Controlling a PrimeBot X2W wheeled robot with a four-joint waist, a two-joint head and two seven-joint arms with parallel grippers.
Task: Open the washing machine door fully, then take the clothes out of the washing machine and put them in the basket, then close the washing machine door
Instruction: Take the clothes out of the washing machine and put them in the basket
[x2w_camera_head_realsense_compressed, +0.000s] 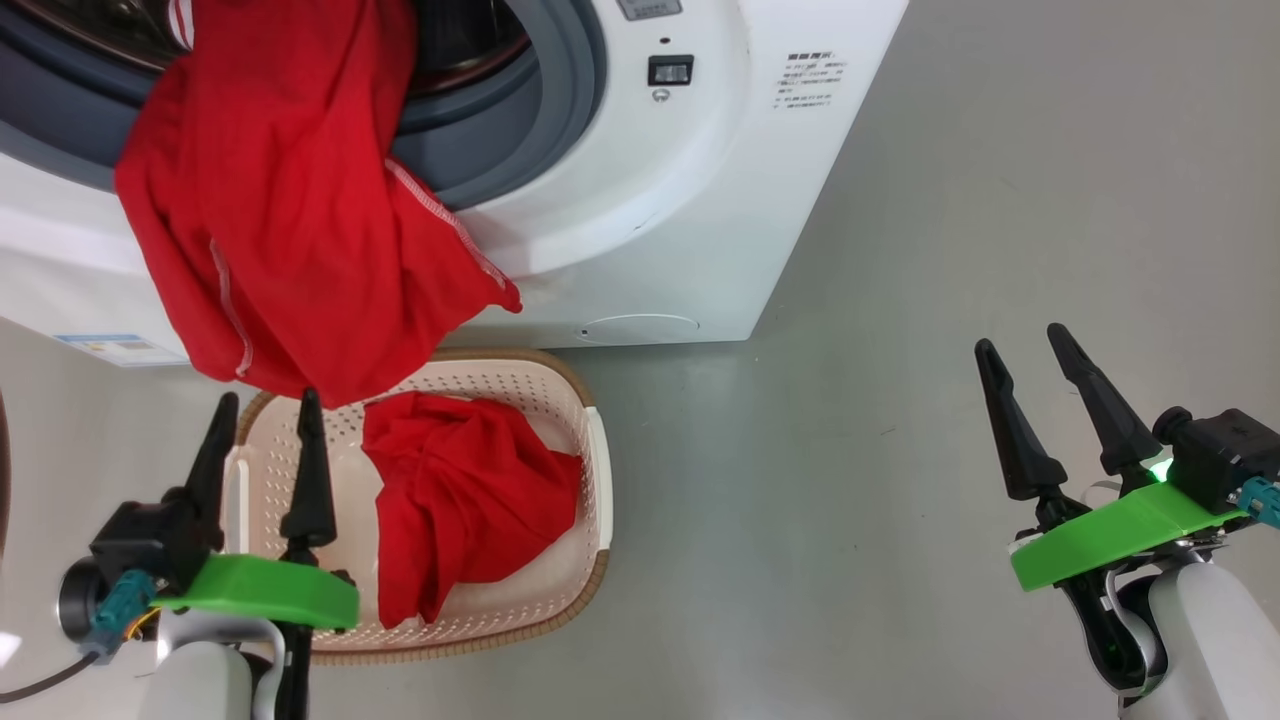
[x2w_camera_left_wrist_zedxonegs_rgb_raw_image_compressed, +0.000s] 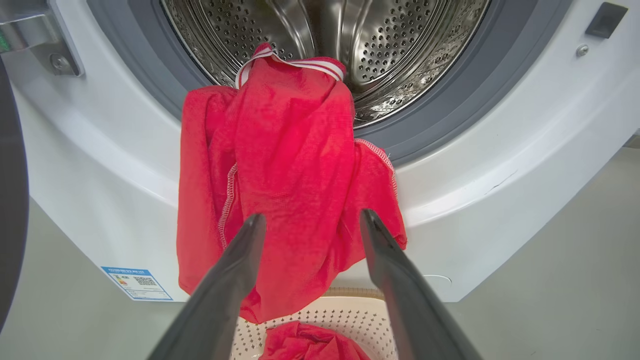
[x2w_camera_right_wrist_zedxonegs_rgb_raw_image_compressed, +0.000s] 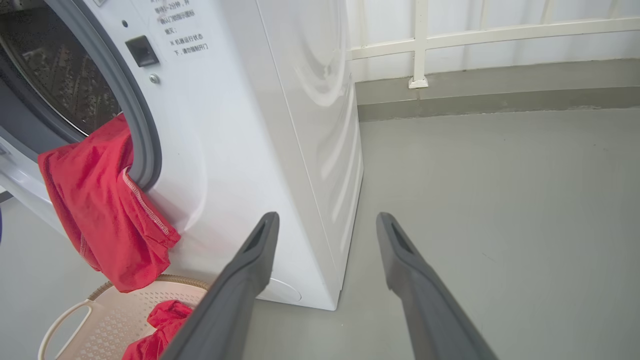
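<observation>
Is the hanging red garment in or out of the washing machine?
Partly out. The garment has its striped collar inside the drum; the rest hangs over the gasket, above the basket.

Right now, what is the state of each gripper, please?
Left gripper: open, holding nothing, pointing at the hanging red garment.
Right gripper: open, holding nothing.

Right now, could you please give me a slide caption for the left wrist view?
Open left gripper faces a red garment draped from the washing machine above the basket.

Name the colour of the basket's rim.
Brown rim, woven-look, on the cream basket; clearest in the head view.
</observation>
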